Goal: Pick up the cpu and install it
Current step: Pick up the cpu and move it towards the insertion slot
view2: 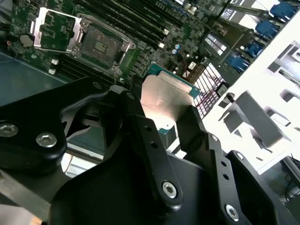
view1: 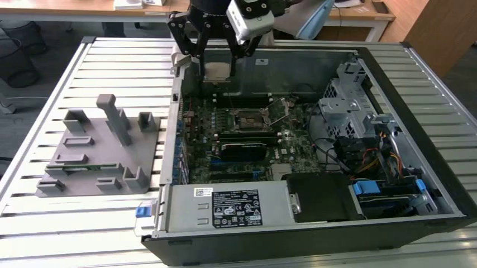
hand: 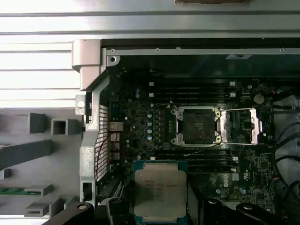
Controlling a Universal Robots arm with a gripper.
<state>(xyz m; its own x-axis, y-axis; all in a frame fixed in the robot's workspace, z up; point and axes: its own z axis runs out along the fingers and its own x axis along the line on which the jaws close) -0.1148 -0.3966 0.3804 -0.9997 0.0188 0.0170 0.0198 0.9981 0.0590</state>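
Observation:
The cpu [view1: 216, 71], a thin square chip with a pale metal top on a green board, hangs in the air over the far side of the open computer case. My gripper [view1: 216, 69] is shut on it, one black finger [view2: 140, 126] on each side edge. In both wrist views the cpu [view2: 166, 98] [hand: 159, 190] sits between the fingers with its metal top showing. The motherboard's cpu socket [view1: 252, 117] [hand: 197, 125] [view2: 101, 44] lies below and apart from the chip. Its metal load plate [hand: 239, 125] is flipped open beside it.
The grey plastic fixture [view1: 97, 151] with upright posts stands on the slatted table [view1: 44, 84] at the exterior view's left. Inside the case are a black block [view1: 242, 148], a power supply [view1: 223, 206], a drive cage [view1: 343, 106] and cables. The case wall [hand: 89, 140] runs beside the board.

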